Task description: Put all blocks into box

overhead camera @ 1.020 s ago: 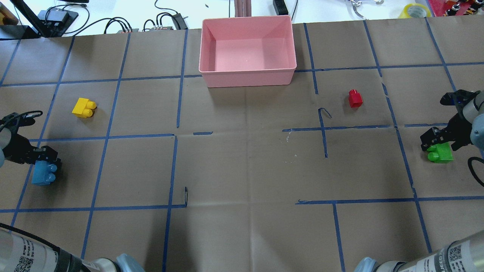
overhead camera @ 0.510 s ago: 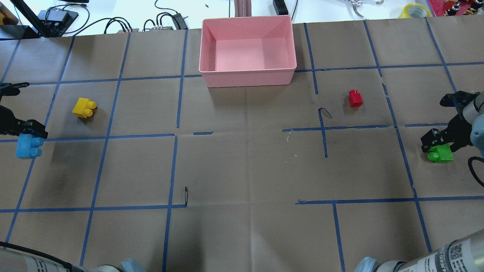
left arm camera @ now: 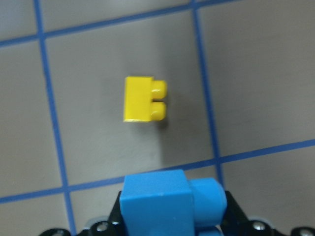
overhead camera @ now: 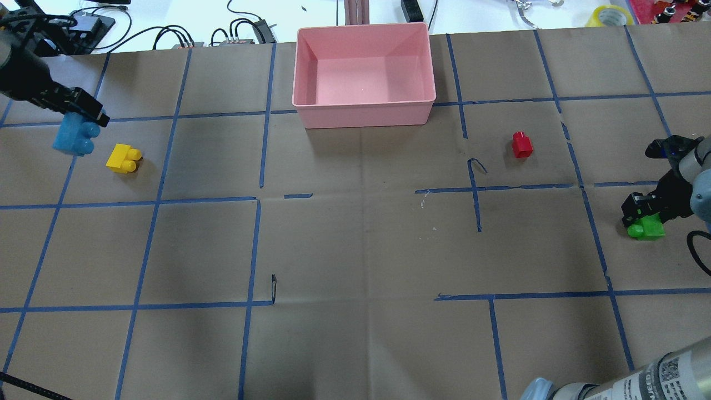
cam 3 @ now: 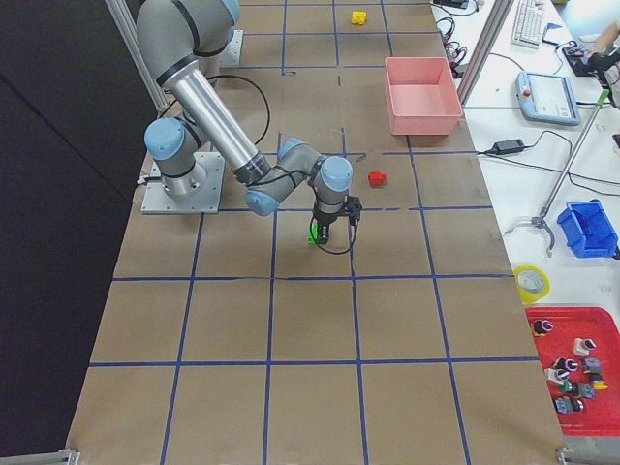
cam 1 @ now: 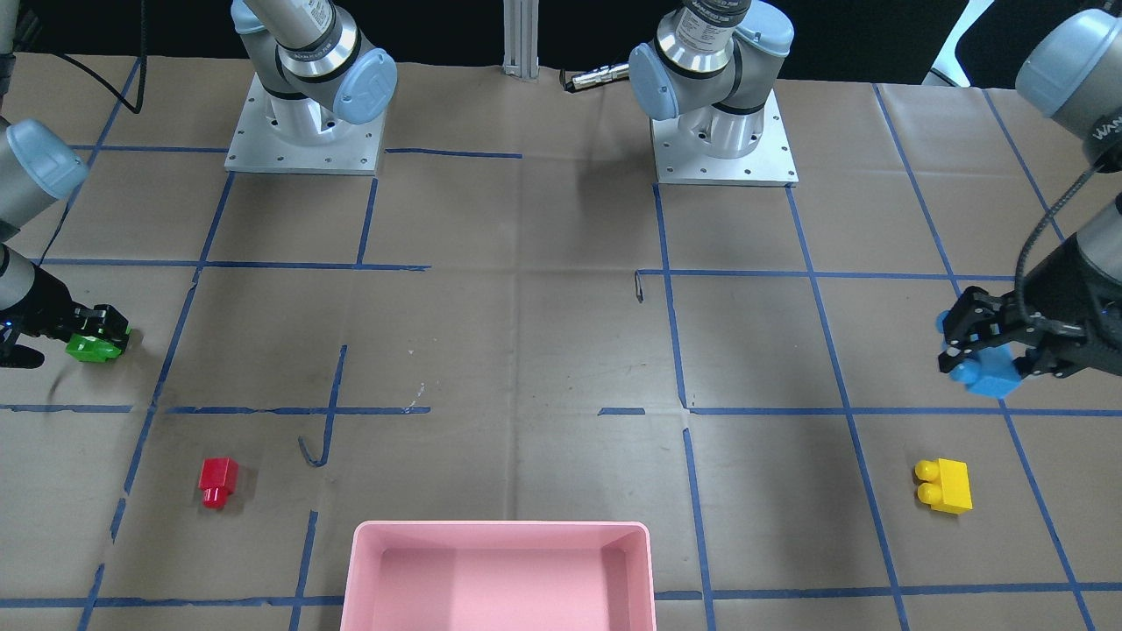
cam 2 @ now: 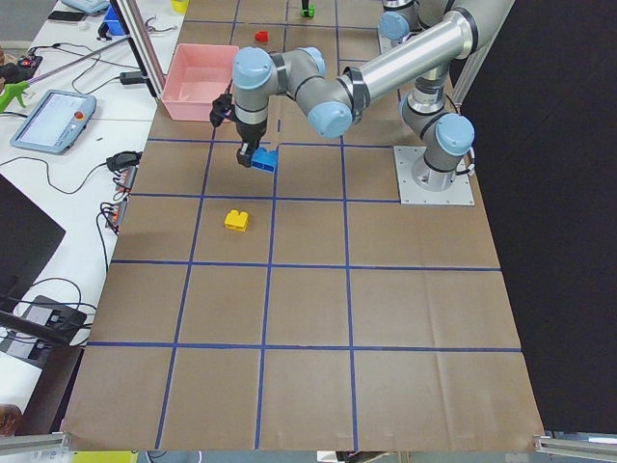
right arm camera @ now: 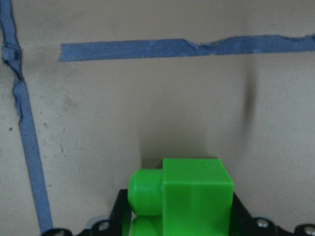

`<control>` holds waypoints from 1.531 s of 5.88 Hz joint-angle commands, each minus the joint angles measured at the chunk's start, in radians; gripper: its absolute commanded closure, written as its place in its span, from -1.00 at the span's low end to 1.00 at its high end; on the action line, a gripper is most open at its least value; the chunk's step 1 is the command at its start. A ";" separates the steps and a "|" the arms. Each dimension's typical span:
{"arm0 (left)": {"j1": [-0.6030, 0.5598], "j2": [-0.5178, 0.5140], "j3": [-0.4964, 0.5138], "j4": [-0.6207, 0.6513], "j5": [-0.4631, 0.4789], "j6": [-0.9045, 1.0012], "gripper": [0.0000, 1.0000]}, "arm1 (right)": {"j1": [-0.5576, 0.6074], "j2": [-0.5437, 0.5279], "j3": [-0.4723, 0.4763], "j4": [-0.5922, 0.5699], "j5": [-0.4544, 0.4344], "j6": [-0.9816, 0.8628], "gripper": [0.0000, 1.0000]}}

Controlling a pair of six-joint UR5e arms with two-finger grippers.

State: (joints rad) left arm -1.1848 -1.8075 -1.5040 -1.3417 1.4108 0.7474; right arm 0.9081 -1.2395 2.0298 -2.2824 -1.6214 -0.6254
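The blue block [overhead camera: 73, 139] is clamped between the fingers of the left gripper [overhead camera: 78, 125] and carried above the paper. Over the last second it has travelled from the near left part of the table [overhead camera: 361, 233] toward the far edge. It now hangs just beyond and to the left of the yellow block [overhead camera: 124, 158], which shows below it in the left wrist view. It is well apart from the box [overhead camera: 364, 114].

The green block [overhead camera: 646, 228] sits in the right gripper [overhead camera: 644, 214], whose fingers are still closing on its sides. They look tighter than a second ago. Block and gripper have stayed at about the same spot near the table's right edge. Whether this block has left the paper cannot be told.

The yellow block and the red block [overhead camera: 521, 144] lie on the paper where they lay before. The red one is to the right of the box and nearer the robot. The box has not moved and holds no blocks.
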 commanded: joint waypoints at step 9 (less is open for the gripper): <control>-0.552 -0.703 0.842 0.042 0.042 -0.517 0.21 | 0.113 -0.123 -0.363 0.175 0.217 0.024 0.66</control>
State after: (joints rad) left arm -1.7309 -2.4149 -0.7602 -1.3360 1.4581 0.2942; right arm 0.9818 -1.3641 1.7180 -2.1105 -1.4987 -0.6111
